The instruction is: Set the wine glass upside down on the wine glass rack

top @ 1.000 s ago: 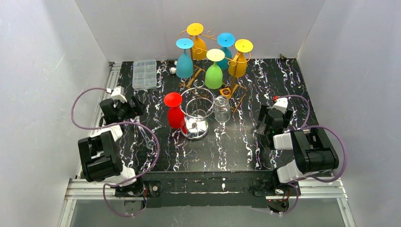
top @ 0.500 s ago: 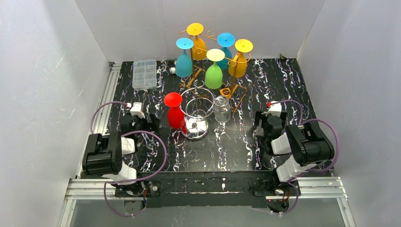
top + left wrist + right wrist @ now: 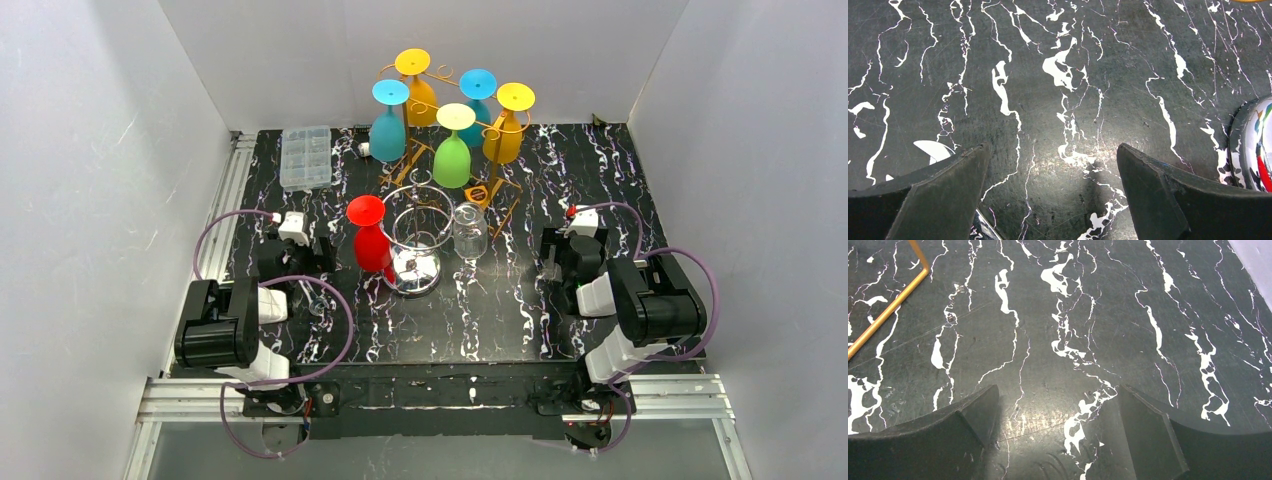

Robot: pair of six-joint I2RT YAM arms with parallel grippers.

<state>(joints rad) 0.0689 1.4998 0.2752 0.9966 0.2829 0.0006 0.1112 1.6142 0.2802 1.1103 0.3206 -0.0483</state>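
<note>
A chrome wine glass rack [image 3: 415, 235] stands mid-table on a round shiny base, whose edge shows in the left wrist view [image 3: 1255, 145]. A red glass [image 3: 370, 238] hangs upside down on its left. A clear glass [image 3: 468, 230] is at its right; I cannot tell if it hangs or stands. A slim metal utensil [image 3: 312, 298] lies on the table by the left arm. My left gripper [image 3: 320, 250] [image 3: 1053, 170] is open and empty, low over bare table, left of the red glass. My right gripper [image 3: 550, 262] [image 3: 1058, 405] is open and empty, right of the rack.
A gold rack [image 3: 455, 125] at the back holds several coloured glasses upside down; one of its feet shows in the right wrist view [image 3: 888, 315]. A clear compartment box [image 3: 305, 156] sits back left. White walls close three sides of the black marbled table [image 3: 480, 310].
My left arm swung in from the left edge toward the red glass and lowered, then held. My right gripper shifted slightly, staying right of the rack. Both stay open.
</note>
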